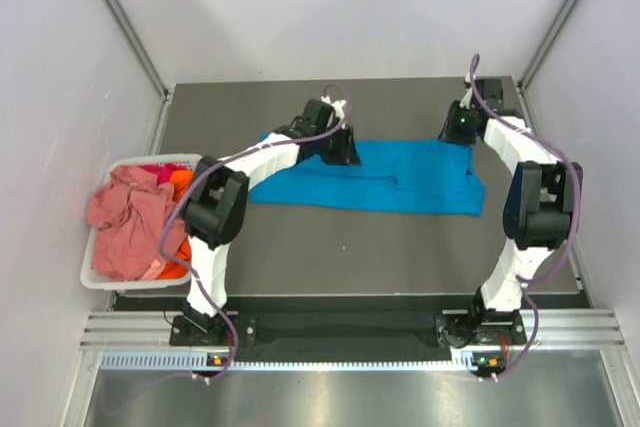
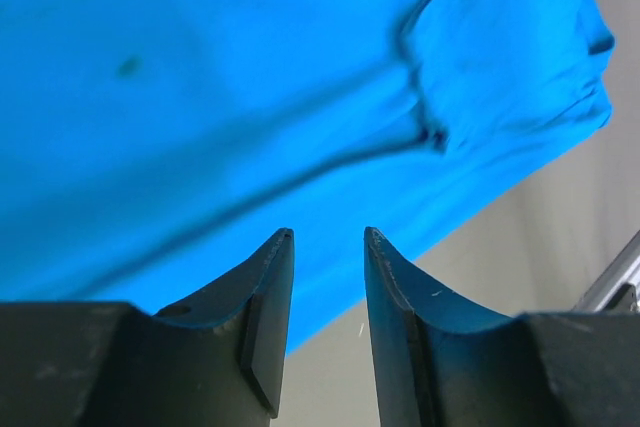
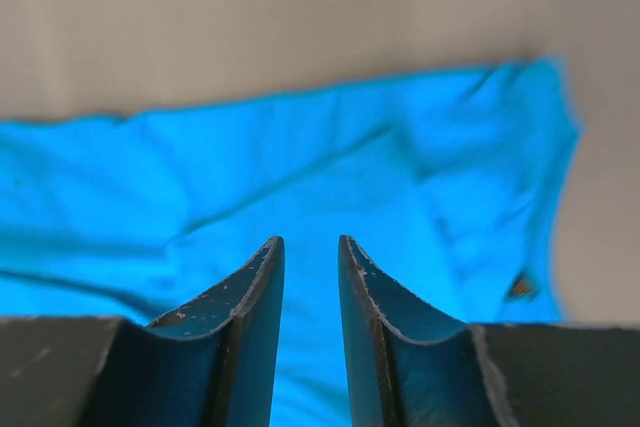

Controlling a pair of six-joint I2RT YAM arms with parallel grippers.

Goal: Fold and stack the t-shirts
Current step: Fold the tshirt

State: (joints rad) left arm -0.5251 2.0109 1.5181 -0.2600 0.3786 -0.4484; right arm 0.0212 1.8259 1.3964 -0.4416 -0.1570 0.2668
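Across the far half of the grey tabletop [image 1: 350, 257], the blue t-shirt [image 1: 380, 182] is lying flat as a long band running from left to right, with creases showing near its right end. The left claw [image 2: 328, 239] is hanging over the shirt's far edge, left of its middle. Its jaws are standing a narrow way apart with nothing between them, and blue cloth is showing beneath. The right claw [image 3: 310, 242] is hovering at the shirt's far right corner, its jaws also standing narrowly apart and gripping nothing, with blue cloth and bare grey surface showing past them. Neither claw is touching the cloth. At the tabletop's left edge, the white basket [image 1: 95, 272] is holding a crumpled pink t-shirt [image 1: 125, 217] on top, with an orange t-shirt [image 1: 180, 182] and a bit of red cloth [image 1: 155, 169] peeking out beside it.
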